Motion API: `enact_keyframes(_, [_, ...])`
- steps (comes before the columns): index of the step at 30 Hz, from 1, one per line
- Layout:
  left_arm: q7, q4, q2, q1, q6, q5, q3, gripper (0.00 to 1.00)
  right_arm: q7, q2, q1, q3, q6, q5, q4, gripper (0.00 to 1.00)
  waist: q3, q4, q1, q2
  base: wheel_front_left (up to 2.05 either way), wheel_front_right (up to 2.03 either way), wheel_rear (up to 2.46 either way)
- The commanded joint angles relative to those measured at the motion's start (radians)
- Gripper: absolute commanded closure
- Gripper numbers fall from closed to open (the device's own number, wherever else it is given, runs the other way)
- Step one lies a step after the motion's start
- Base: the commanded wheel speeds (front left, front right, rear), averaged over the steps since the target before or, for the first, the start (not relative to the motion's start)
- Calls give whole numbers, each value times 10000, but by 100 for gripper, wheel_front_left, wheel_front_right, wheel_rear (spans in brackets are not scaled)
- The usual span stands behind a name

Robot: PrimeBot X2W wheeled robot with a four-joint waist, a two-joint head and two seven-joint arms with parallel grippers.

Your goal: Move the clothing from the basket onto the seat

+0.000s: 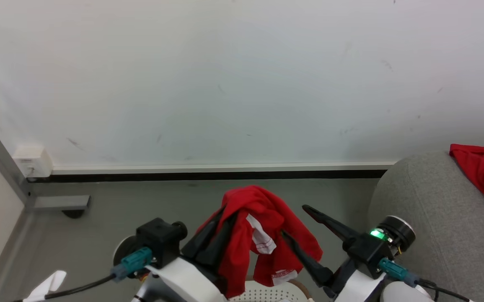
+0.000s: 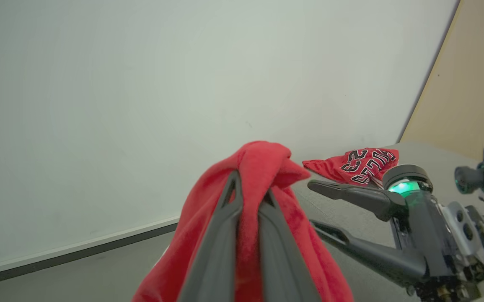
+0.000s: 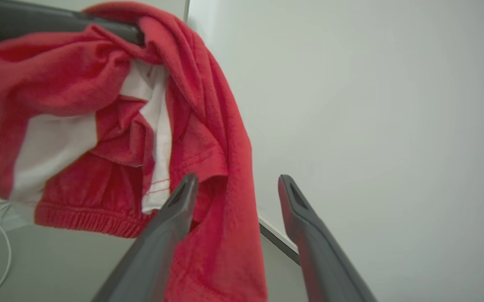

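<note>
Two clothing pieces: left pincer [image 2: 250, 188] is clamping first piece [image 1: 262, 226] at centre; second piece [image 1: 482, 176] is lying on seat [image 1: 426, 218] at right; right pincer [image 1: 294, 221] is gaping wide.

- The head view looks forward and down from above both arms at the wall [image 1: 242, 84] and floor [image 1: 141, 209].
- The left wrist view looks along its fingers [image 2: 221, 243], very near the clothing [image 2: 262, 163], toward that wall.
- The right wrist view faces the same clothing and wall, close up.
</note>
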Motion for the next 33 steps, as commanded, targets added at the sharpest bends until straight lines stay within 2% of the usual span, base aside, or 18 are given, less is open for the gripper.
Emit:
enact_keyframes(1, [65, 38, -75, -148, -99, -49, -126, 100, -16, 31, -460, 487, -24, 396, 309, 0, 39, 68, -1, 0, 0, 0, 0])
enact_keyframes(11, [1, 405, -340, -412, -296, -132, -543, 100, -208, 511, -2177, 2595, -24, 2248, 2346, 0, 143, 224, -1, 0, 0, 0, 0])
enact_keyframes(13, [-33, 481, -368, -430, -320, -162, -567, 100, -291, 657, -2382, 2735, -24, 2542, 2713, 85, 160, 244, -1, 0, 0, 0, 0])
enact_keyframes(14, [-24, 513, -384, -446, -322, -183, -578, 100, -314, 735, -2425, 2799, -24, 2768, 2825, 100, 174, 260, -1, 0, 0, 0, 0])
enact_keyframes(20, [-122, 626, -388, -517, -257, -239, -518, 100, -430, 925, -2608, 2881, -24, 3590, 3032, 100, 256, 274, -1, 0, 0, 0, 0])
enact_keyframes(23, [-187, 690, -357, -484, -206, -245, -477, 100, -443, 896, -2622, 2605, -24, 3976, 2861, 100, 295, 234, -1, 0, 0, 0, 0])
enact_keyframes(24, [-209, 709, -364, -471, -180, -243, -447, 87, -445, 874, -2578, 2371, -24, 4085, 2713, 100, 305, 215, -1, 0, 0, 0, 0])
enact_keyframes(25, [-247, 723, -366, -461, -132, -226, -413, 51, -446, 840, -2489, 2116, -22, 4160, 2559, 100, 323, 183, -1, 0, 0, 0, 0])
enact_keyframes(26, [-301, 738, -363, -457, -99, -205, -393, 0, -441, 797, -2387, 1878, -24, 4214, 2410, 100, 346, 144, -1, 0, 0, 0, 0])
enact_keyframes(33, [-494, 934, -369, -288, 16, -267, -359, 0, -444, 375, -1954, 243, -22, 3916, 1341, 100, 523, -512, -1, 0, 0, 0, 0])
